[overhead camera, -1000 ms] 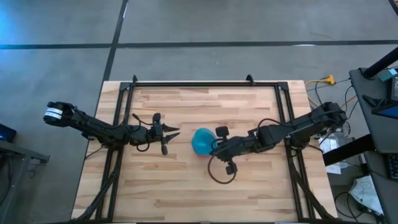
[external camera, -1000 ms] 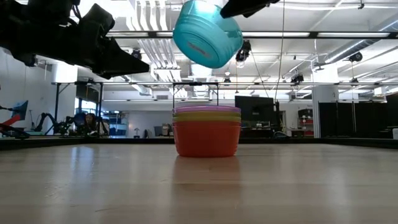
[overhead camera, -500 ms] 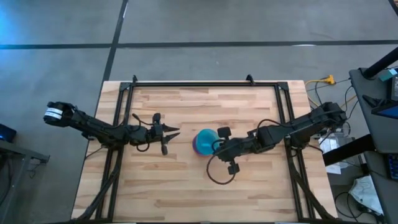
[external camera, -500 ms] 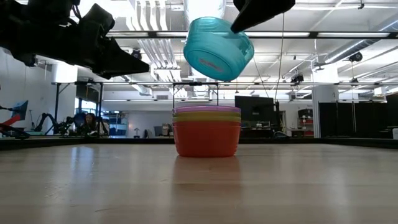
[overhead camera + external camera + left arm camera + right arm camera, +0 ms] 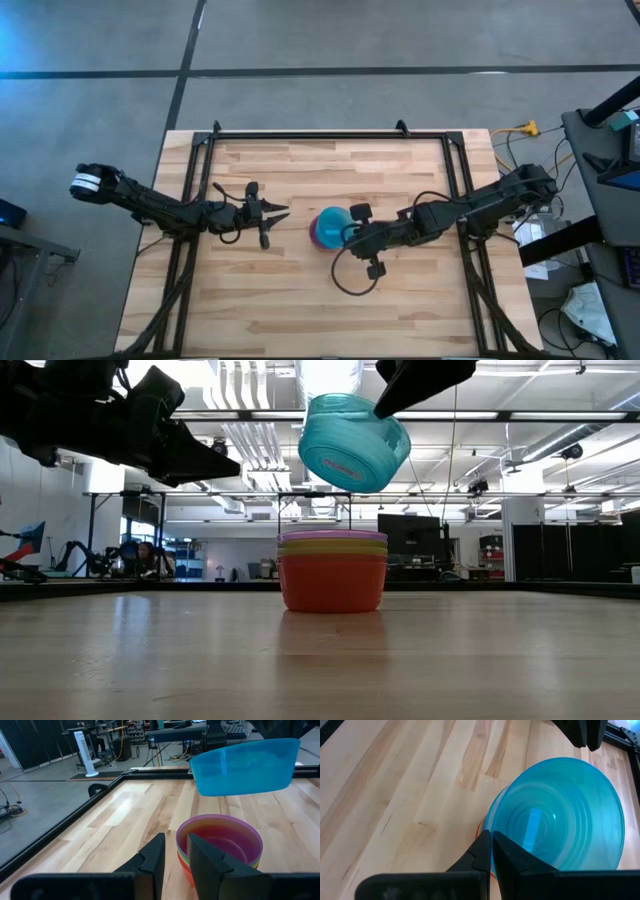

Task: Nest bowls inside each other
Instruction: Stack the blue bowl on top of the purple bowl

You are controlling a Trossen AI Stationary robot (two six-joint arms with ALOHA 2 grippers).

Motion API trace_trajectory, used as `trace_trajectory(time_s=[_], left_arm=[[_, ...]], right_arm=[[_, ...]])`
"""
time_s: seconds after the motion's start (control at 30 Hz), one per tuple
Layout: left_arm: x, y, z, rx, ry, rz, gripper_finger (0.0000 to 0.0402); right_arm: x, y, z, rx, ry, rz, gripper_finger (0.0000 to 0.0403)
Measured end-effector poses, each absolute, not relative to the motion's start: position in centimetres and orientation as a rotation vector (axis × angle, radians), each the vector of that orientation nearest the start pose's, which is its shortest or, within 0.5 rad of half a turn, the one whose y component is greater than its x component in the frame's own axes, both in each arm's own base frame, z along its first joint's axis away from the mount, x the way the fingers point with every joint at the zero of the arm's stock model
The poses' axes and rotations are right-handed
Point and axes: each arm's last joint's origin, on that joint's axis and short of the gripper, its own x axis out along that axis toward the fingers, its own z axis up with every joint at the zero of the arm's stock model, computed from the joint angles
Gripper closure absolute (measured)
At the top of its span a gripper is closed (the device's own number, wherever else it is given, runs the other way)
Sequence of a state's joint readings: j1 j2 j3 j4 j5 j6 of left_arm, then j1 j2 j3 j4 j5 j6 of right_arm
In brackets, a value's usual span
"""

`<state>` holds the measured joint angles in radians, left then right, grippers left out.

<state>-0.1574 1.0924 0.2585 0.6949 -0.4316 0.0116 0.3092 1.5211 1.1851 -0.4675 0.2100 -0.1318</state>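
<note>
One blue bowl hangs tilted in the air above the stack of bowls, clear of it and not yet lowered in. The right claw is clamped on its rim on the side away from the left arm. The stack stands near the middle of the table, purple bowl uppermost, with yellow and orange showing below it.

The left claw waits above the table just beside the stack, its fingers slightly apart and holding nothing.

Risks, as judged:
- The blue bowl sits off level. Lowered so, its low edge could catch the purple rim and jam or shift the stack.
- The bowl appears slightly off centre over the stack; a release from this height could let it bounce out.
- The left claw stands close to the stack, which narrows the room on that side.

Open wood surrounds the stack on every other side, and the table's edges lie well away from it.
</note>
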Motion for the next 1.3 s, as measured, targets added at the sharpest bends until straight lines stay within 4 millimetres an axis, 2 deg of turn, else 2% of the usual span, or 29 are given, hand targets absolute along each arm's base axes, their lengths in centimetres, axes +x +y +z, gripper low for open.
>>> trace_trajectory(time_s=[0.47,0.7,0.87,1.07,1.3], left_arm=[[20.0,-2.0,18.4,0.052,0.135,0.273,0.0334],[20.0,-1.9,18.4,0.052,0.135,0.273,0.0334],[20.0,-2.0,18.4,0.052,0.134,0.273,0.0334],[20.0,-2.0,18.4,0.052,0.134,0.272,0.0334],[20.1,-1.7,18.4,0.048,0.135,0.255,0.0334]], right_arm=[[31.2,8.9,27.2,-0.326,0.78,0.137,0.0394],[31.7,7.5,25.8,-0.306,0.829,0.116,0.0394],[33.0,6.7,24.4,-0.252,0.875,0.173,0.0394],[35.2,6.4,23.9,-0.294,0.915,0.185,0.0394],[37.0,6.8,23.2,-0.299,1.092,0.197,0.0394]])
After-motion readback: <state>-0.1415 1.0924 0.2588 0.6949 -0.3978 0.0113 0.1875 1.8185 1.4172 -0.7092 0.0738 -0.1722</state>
